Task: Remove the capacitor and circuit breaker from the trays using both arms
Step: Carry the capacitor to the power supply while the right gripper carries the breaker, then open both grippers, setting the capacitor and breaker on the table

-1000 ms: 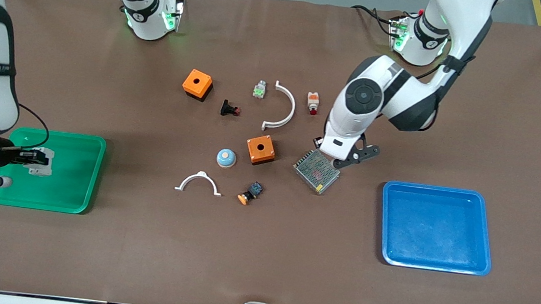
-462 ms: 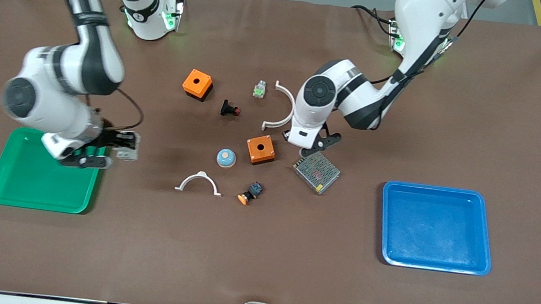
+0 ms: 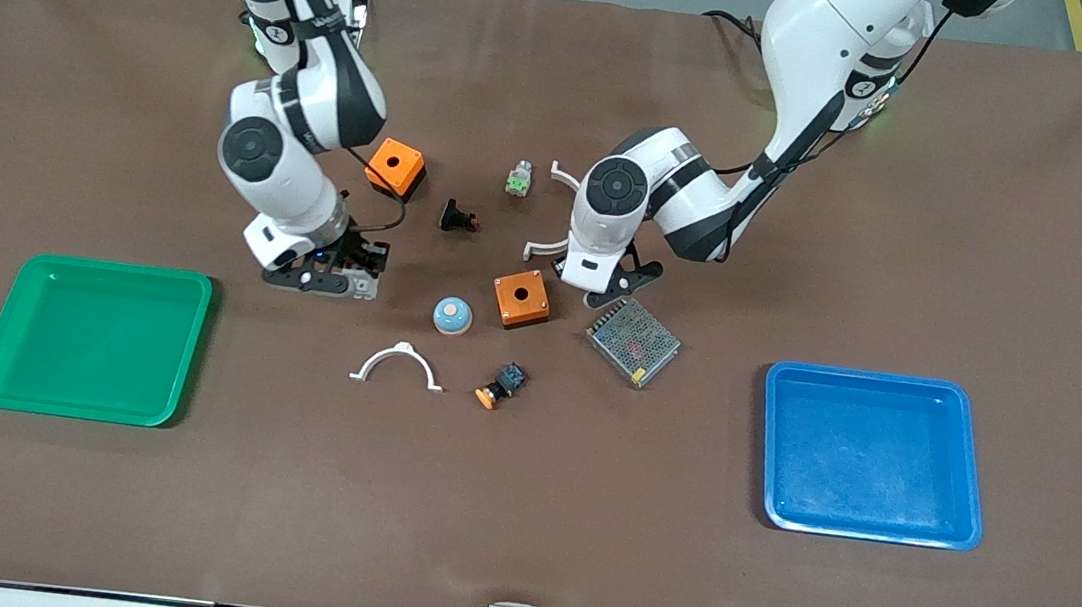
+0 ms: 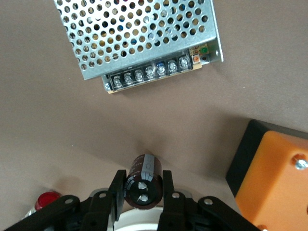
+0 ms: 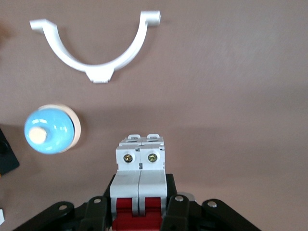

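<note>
My right gripper point(image 3: 351, 268) is shut on the breaker point(image 3: 365, 281), a light-grey block with red levers. It holds it low over the bare table between the green tray point(image 3: 87, 412) and the blue dome point(image 3: 452, 315). The right wrist view shows the breaker point(image 5: 140, 161) between my right gripper's jaws point(image 5: 139, 204). My left gripper point(image 3: 603, 290) is shut on the capacitor point(image 4: 144, 169), a small black cylinder, low over the table between an orange box point(image 3: 520, 299) and the metal power supply point(image 3: 634, 340). The left wrist view shows my left gripper point(image 4: 141, 186) closed on it.
The blue tray point(image 3: 864, 529) stands toward the left arm's end. A second orange box point(image 3: 395, 168), a black flanged button point(image 3: 457, 217), a green-white part point(image 3: 518, 180), two white curved brackets point(image 3: 397, 365) point(image 3: 547, 242) and an orange-capped button point(image 3: 498, 387) lie mid-table.
My right gripper has carried the breaker from over the green tray to the table's middle. My left gripper has moved from over the power supply toward the orange box.
</note>
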